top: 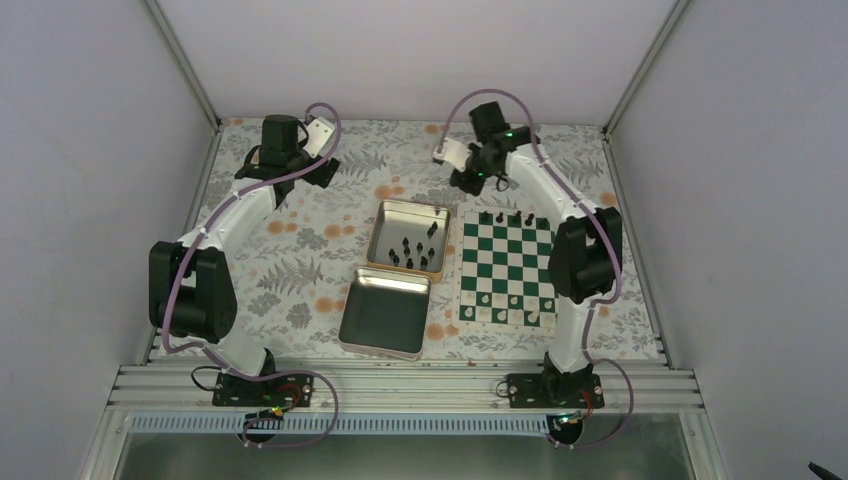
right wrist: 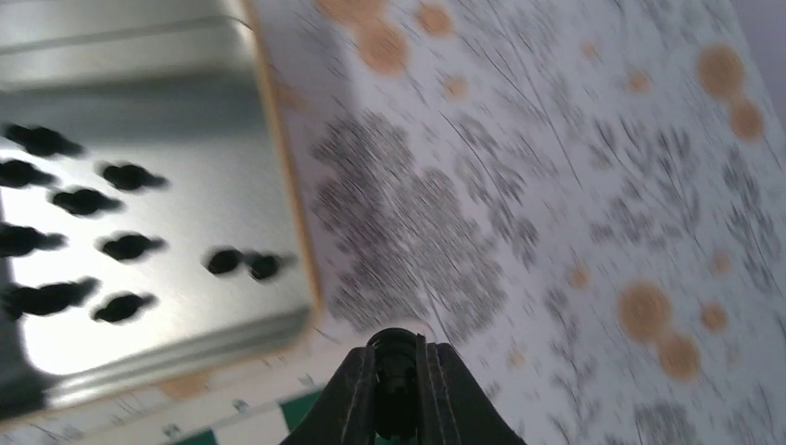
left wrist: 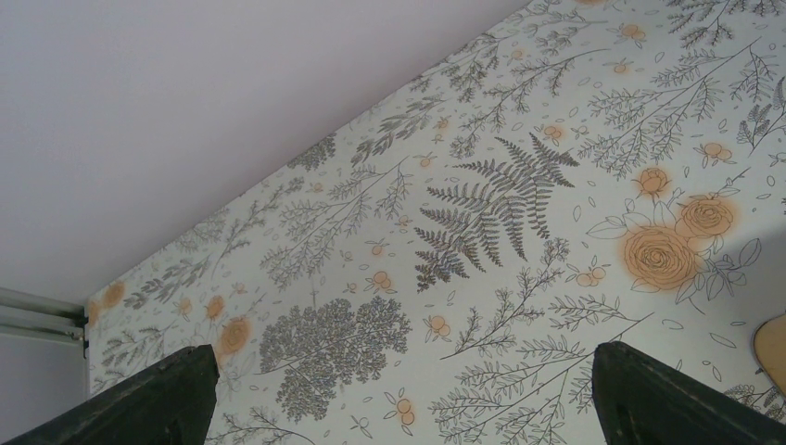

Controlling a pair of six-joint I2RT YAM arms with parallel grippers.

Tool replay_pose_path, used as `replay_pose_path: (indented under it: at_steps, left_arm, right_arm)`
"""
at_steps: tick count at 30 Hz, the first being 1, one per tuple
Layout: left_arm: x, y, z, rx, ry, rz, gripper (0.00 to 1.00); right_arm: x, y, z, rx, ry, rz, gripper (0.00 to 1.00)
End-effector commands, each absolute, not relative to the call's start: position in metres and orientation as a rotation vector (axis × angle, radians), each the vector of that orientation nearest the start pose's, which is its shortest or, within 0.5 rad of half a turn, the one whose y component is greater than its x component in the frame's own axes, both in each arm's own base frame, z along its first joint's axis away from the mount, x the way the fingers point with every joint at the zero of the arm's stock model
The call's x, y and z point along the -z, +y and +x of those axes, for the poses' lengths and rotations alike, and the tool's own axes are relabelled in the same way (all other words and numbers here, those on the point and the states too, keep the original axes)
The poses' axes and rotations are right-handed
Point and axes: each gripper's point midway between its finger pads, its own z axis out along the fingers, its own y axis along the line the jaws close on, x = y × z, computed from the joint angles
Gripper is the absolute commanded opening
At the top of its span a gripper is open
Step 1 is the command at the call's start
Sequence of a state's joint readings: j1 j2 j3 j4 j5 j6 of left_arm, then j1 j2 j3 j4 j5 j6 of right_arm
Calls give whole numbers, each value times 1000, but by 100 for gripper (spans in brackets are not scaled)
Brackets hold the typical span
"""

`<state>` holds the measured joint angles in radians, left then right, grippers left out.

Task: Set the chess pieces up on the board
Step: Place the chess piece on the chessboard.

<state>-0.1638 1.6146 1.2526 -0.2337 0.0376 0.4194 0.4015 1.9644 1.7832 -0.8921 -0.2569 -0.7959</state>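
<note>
The board (top: 463, 268) lies right of centre, its corner (right wrist: 298, 410) showing under my right wrist. Several black chess pieces (top: 501, 217) stand along its far row. More chess pieces (top: 412, 250) lie in an open metal tin (top: 380, 232), blurred in the right wrist view (right wrist: 128, 247). My right gripper (top: 470, 180) hovers over the board's far left corner. In its wrist view the gripper (right wrist: 399, 373) is shut on one black chess piece (right wrist: 397, 354). My left gripper (top: 322, 176) is at the far left over bare cloth, seen open (left wrist: 403, 394) with nothing between its fingers (left wrist: 176, 394).
A second, empty metal tin (top: 385, 312) sits in front of the first, left of the board. White pieces (top: 500, 315) stand on the board's near rows. Flowered cloth (left wrist: 482, 213) covers the table. White walls and aluminium posts close in the back and both sides.
</note>
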Motion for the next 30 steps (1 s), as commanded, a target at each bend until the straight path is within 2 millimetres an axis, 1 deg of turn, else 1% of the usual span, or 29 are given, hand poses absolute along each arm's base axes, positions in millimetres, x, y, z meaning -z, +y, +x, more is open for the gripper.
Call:
replay_pose_path:
  at_steps: [1, 4, 7, 13, 20, 30]
  left_arm:
    - [-210, -85, 481, -107, 2062, 650, 100]
    - [-211, -85, 481, -108, 2062, 650, 100]
    - [-210, -85, 481, -106, 2066, 649, 100]
    - [-210, -85, 482, -107, 2069, 649, 100]
    - [-209, -85, 482, -109, 2071, 649, 100]
    - [-208, -85, 481, -108, 2071, 649, 100]
  right_arm:
    - [-151, 183, 447, -154, 2188, -1455, 8]
    - [-137, 165, 451, -166, 2232, -1434, 9]
    - [-117, 159, 450, -180, 2274, -1437, 9]
    - [-85, 162, 439, -260, 2321, -1466, 9]
    - [-61, 162, 432, -274, 2371, -1498, 9]
    - [-41, 165, 432, -299, 2388, -1513, 9]
